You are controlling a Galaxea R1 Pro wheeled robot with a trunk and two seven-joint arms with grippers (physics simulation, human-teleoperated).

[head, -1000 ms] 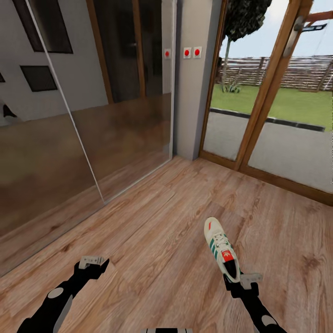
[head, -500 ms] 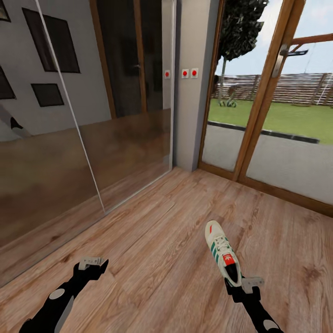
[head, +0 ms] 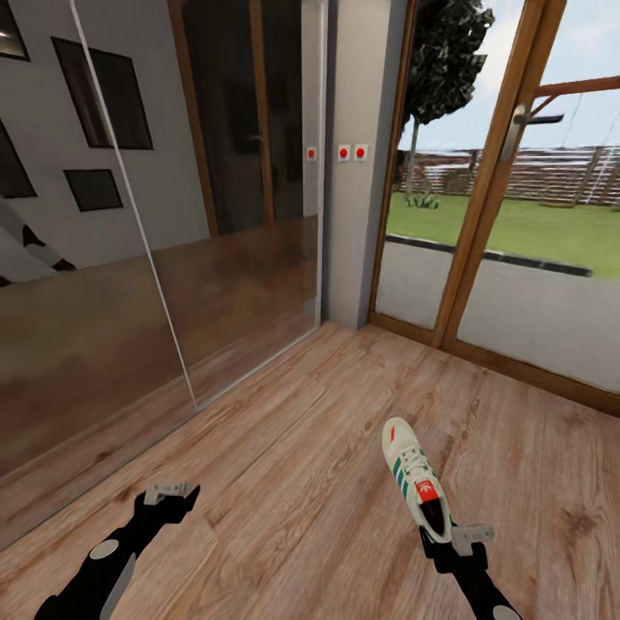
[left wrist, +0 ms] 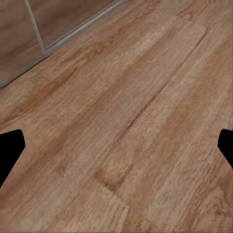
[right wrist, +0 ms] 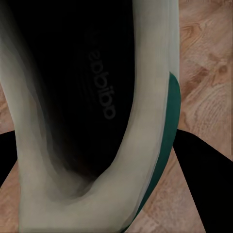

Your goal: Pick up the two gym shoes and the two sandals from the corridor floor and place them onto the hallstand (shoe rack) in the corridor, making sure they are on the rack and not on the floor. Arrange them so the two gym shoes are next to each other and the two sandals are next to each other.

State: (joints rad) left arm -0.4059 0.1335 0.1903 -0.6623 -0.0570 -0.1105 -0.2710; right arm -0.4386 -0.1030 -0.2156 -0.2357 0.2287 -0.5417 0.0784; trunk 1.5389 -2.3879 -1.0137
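Note:
One white gym shoe with green stripes and a red-orange tongue hangs above the wood-plank corridor floor, held at its heel by my right gripper, which is shut on it. The right wrist view looks straight into the shoe's dark opening past its white collar and a green stripe. My left gripper hovers low at the left, open and empty, and its dark fingertips flank bare floor planks. The other gym shoe, the sandals and the hallstand are out of view.
A mirrored sliding wardrobe runs along the left. A grey wall section with red switches stands ahead. Wood-framed glass doors to a garden fill the right.
The head view has tilted up and shifted, so the doors and wall sit lower and more to the left in the picture. Both arms keep their poses, the shoe still held.

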